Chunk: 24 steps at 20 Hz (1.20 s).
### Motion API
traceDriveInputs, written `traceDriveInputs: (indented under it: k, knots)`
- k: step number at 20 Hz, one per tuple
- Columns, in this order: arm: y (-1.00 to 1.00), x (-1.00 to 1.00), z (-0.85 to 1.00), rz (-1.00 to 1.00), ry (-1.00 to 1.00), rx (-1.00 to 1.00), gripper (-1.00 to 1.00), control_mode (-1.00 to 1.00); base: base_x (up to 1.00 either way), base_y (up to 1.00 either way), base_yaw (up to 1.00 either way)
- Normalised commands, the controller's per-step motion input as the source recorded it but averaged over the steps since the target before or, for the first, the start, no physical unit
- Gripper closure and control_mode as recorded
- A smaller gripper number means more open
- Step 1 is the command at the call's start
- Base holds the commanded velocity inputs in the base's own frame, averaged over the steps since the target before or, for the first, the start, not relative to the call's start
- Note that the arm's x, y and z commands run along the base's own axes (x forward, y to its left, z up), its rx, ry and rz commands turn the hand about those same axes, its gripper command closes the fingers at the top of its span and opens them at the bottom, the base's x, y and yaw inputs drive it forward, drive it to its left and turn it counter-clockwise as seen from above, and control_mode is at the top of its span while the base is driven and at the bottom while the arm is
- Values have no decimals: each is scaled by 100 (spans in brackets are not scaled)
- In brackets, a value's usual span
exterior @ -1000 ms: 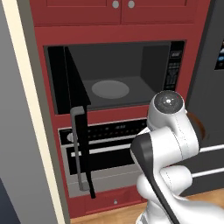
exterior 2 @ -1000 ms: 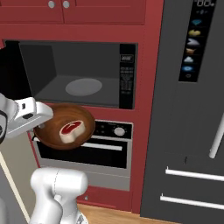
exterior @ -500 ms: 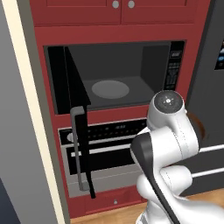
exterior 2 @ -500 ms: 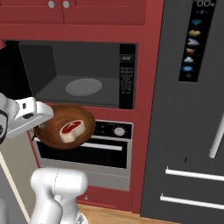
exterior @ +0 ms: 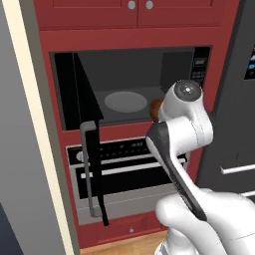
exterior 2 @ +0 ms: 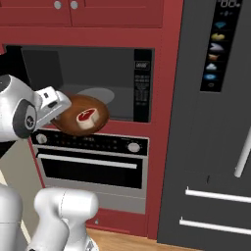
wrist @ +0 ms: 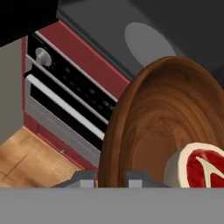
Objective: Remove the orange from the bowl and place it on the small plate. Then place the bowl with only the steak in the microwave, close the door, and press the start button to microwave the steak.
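light: even, flat render | shadows: faint | microwave (exterior: 129,84) cavity dim | focus: perhaps slightly soft

A home kitchen, rendered; red cabinetry (exterior: 124,35) frames a built-in black microwave (exterior 2: 93,83) with its door (exterior: 82,94) swung open and a button panel at the right; below sits a knobbed wall oven (exterior 2: 93,162) with a horizontal handle; beside it stands a dark refrigerator (exterior 2: 215,147) with a dispenser panel; the floor (wrist: 30,157) is wood plank.
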Motion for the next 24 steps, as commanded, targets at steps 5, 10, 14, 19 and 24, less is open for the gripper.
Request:
traceDriveInputs:
  k: [5,10,14,19,24]
  knots:
    - [63,96,-5,29,11,-6,100,-100,0,0,0]
    - [28,46,-11,17,1,-13,100,-100,0,0,0]
    - [-2,34,-4,14,0,-15,100,-100,0,0,0]
    - [0,31,-24,13,-3,-15,100,-100,0,0,0]
    - [1,41,-9,11,0,-9,100,-100,0,0,0]
